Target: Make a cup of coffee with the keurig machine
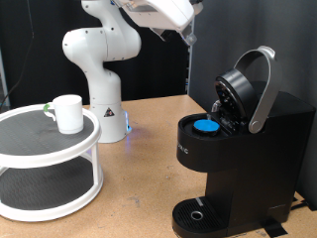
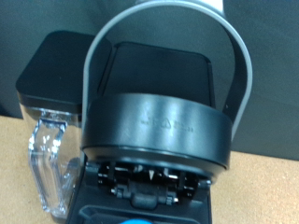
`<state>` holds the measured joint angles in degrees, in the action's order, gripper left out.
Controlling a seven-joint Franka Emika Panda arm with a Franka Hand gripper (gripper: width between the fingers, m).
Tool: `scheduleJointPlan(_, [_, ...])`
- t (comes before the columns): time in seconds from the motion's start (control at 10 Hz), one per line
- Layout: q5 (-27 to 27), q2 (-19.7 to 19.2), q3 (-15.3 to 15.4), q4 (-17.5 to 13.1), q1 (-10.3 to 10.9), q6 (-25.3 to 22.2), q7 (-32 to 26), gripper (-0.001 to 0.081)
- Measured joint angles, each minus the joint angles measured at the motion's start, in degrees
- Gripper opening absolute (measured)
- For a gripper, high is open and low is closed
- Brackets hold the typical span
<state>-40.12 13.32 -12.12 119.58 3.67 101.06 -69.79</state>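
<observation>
Exterior view — keurig machine (image 1: 243,149) open, pod (image 1: 206,126) inside.

The keurig machine (image 1: 238,149) is being carried by the bench (image 1: 139,178) at the exterior view's right, its lid (image 1: 238,89) being held tilted up and back. A pod (image 1: 206,126) is being held in the opened chamber, above the drip tray (image 1: 198,213). At the exterior view's left a two-tier stand (image 1: 45,164) is being carried too — the cup (image 1: 67,113) is being borne on its upper tier. The robot base (image 1: 99,69) is being seen behind, between the two. The pincer is being shown.
</observation>
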Motion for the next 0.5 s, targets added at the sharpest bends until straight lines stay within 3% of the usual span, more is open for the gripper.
scheduleJointPlan(0.5, [1.29,-2.60,0.64,-2.17,0.06,0.32,0.04,0.0806])
